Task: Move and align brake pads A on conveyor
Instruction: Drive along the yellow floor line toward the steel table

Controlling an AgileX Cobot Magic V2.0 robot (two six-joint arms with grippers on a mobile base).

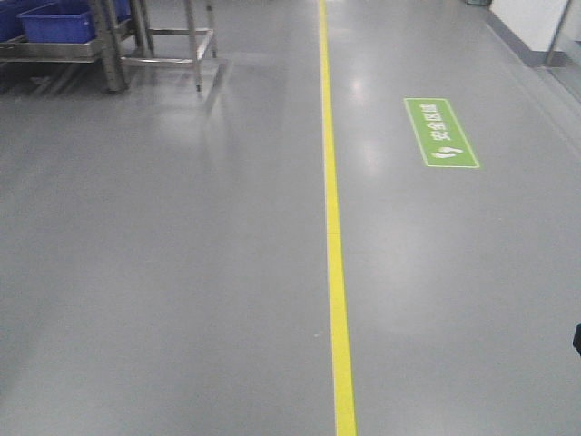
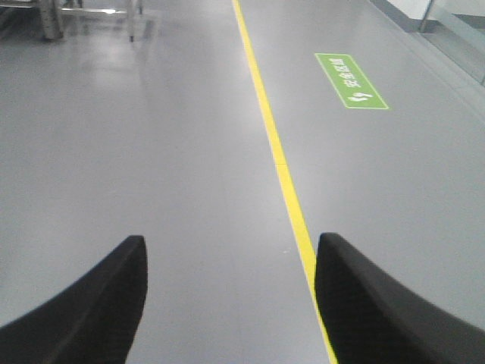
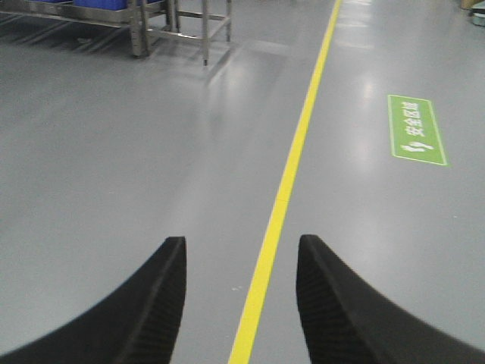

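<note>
Grey floor (image 1: 182,272), rack (image 1: 113,41) cropped, L/R fingers (image 2: 83,318) (image 3: 129,318) apart

Open floor (image 1: 182,272) ahead; steel rack (image 1: 111,54) far left.

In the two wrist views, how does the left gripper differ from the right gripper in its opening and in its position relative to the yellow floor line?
The left gripper stands open wider than the right gripper. The yellow line runs up between the right gripper's fingers, whereas it meets the inner edge of one finger of the left gripper. Both are black, open and empty above the grey floor.
</note>
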